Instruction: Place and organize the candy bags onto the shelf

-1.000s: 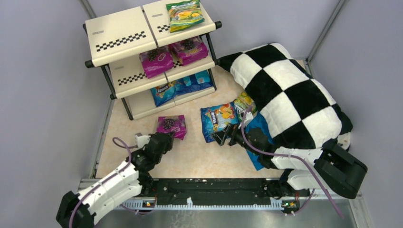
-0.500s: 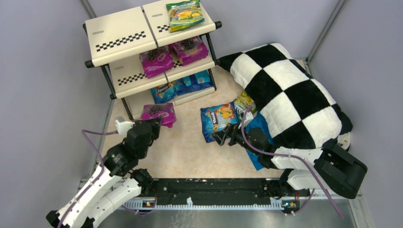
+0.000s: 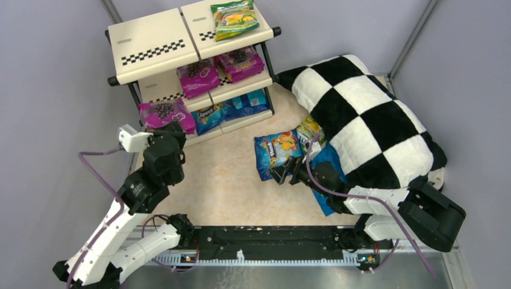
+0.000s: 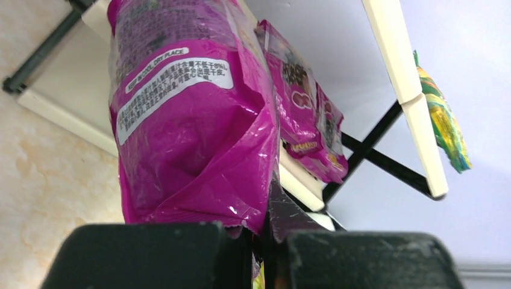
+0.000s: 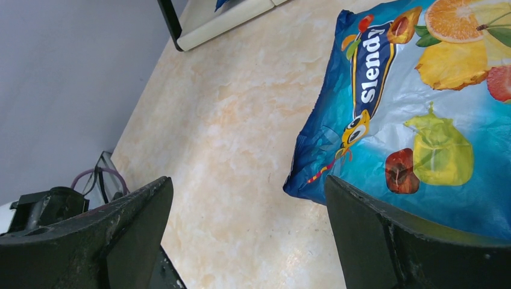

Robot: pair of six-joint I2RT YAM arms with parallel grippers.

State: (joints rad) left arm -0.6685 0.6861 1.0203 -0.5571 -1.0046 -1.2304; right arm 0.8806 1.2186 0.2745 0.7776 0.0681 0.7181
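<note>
My left gripper is shut on a magenta candy bag and holds it up at the left front of the shelf, level with the middle tier; in the left wrist view the bag hangs from my shut jaws. Two magenta bags lie on the middle tier, a green-yellow bag on the top tier, blue bags on the bottom tier. My right gripper is open over the near edge of a blue bag on the floor. A green-yellow bag lies half under the pillow.
A big black-and-white checkered pillow fills the right side. A plain blue cloth lies beneath it by my right arm. Grey walls stand close on the left and at the back.
My left gripper has lifted the magenta bag off the floor and carried it left and away, up to the shelf's left front. My right arm has not moved.
</note>
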